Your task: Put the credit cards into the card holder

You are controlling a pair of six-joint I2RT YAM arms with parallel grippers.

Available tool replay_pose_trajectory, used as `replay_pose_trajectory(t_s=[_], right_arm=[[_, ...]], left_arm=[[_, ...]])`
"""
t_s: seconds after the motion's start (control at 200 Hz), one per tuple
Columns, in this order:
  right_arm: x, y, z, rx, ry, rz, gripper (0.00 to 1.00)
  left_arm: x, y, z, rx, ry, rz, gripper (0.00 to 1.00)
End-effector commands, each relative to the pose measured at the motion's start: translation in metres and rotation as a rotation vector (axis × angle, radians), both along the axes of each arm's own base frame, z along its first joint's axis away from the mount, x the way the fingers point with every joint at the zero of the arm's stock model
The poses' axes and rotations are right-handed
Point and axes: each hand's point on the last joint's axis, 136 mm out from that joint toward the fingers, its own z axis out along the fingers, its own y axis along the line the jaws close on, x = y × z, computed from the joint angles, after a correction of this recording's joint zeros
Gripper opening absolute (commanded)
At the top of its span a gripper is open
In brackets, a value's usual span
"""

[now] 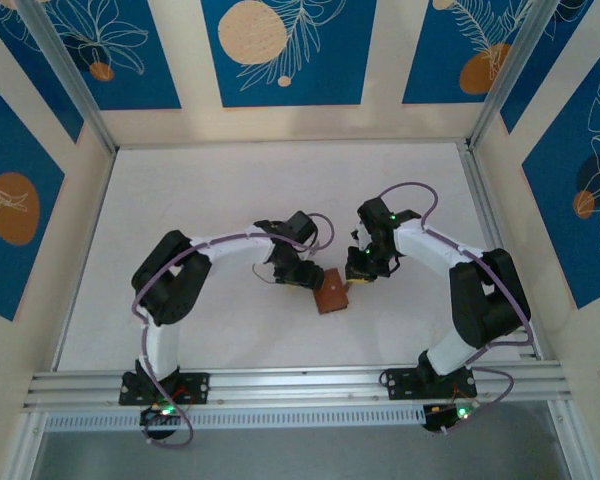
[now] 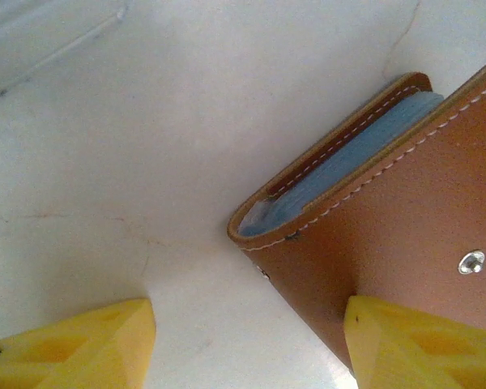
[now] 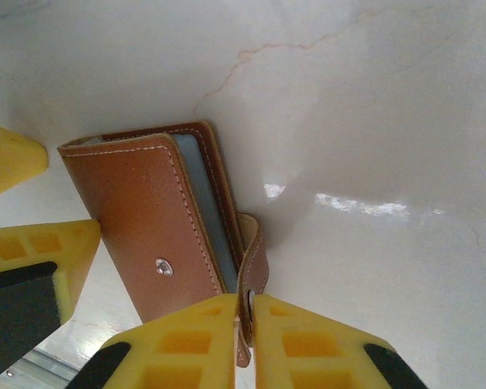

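From above we see both arms folded inward. Each elbow juts toward its own side and each forearm reaches back to the middle of the white table (image 1: 230,200). The left gripper (image 1: 302,277) and the right gripper (image 1: 358,275) come at the card holder (image 1: 330,291) from opposite sides. The brown leather wallet lies on the table between them, near the centre and well apart from the walls.

On the right wrist camera, the right gripper (image 3: 245,301) is clamped on the wallet's snap tab (image 3: 256,259), its two yellow fingers (image 3: 316,340) pressed together with the leather strap pinched between them. The wallet is folded, with the stitched cover up and a metal snap stud (image 3: 164,267) on it. At the left edge of this view we also see the other arm's yellow fingers (image 3: 53,251), set apart at the wallet's far end.

On the left wrist camera, the left gripper (image 2: 247,312) is spread wide. One finger is off to the side over bare table, and the other finger (image 2: 421,344) overlaps the wallet's cover. Whether that finger touches the cover, we cannot tell. This view looks into the wallet's open edge, where the blue-grey inner pockets (image 2: 348,158) are stacked between the leather covers. Whether credit cards sit in them, we cannot tell. Any marking on the stud (image 2: 471,262) is too small for us to read.
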Motion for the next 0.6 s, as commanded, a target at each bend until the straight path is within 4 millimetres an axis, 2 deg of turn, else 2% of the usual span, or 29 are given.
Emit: replay_pose_trajectory(t_s=[0.0, 0.35, 0.595], right_arm=[[-0.006, -0.002, -0.006, 0.005, 0.033, 0.005, 0.12], [-0.003, 0.000, -0.005, 0.026, 0.042, 0.001, 0.00], [-0.004, 0.011, 0.003, 0.095, 0.049, 0.018, 0.00]], left_arm=[[-0.011, 0.007, -0.021, 0.094, 0.009, -0.050, 0.64], [-0.022, 0.019, -0.040, 0.213, -0.020, -0.101, 0.63], [-0.030, 0.025, -0.053, 0.239, -0.024, -0.084, 0.62]])
